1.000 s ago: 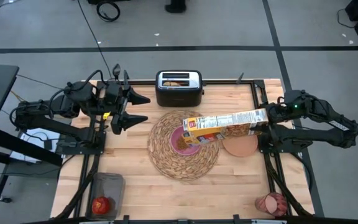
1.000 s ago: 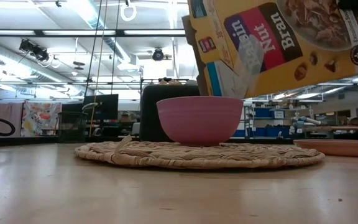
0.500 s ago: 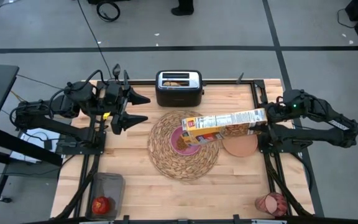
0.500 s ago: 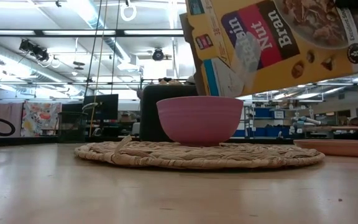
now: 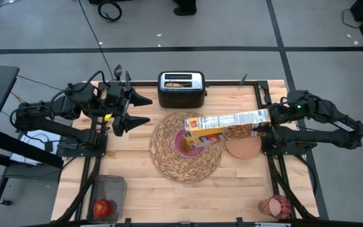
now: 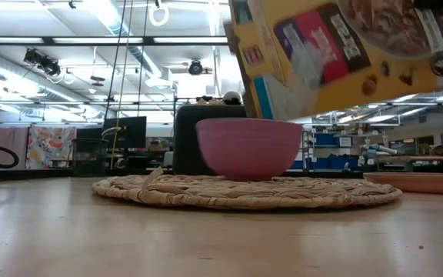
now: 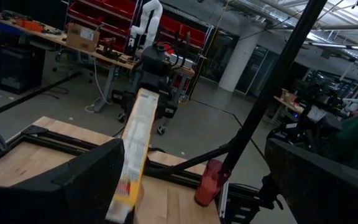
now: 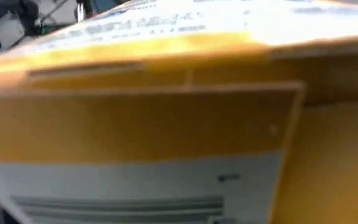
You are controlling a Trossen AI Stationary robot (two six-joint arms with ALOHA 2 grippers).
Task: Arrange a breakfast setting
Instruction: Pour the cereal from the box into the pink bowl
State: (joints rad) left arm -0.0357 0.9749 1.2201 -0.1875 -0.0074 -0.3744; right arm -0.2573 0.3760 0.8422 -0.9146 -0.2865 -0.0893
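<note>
I had the right gripper clamped on the base of the yellow cereal box, its fingers gripping it, tipped nearly level so the open end hung over the small pink bowl, which I judged was for pouring. The bowl sat mid-mat on the woven straw placemat, with the salmon-brown plate just beside the mat under the box. I kept the left gripper parked by the black toaster, fingers spread open, clear of the pour. The apple and tumbler waited at the desk's near corners.
</note>
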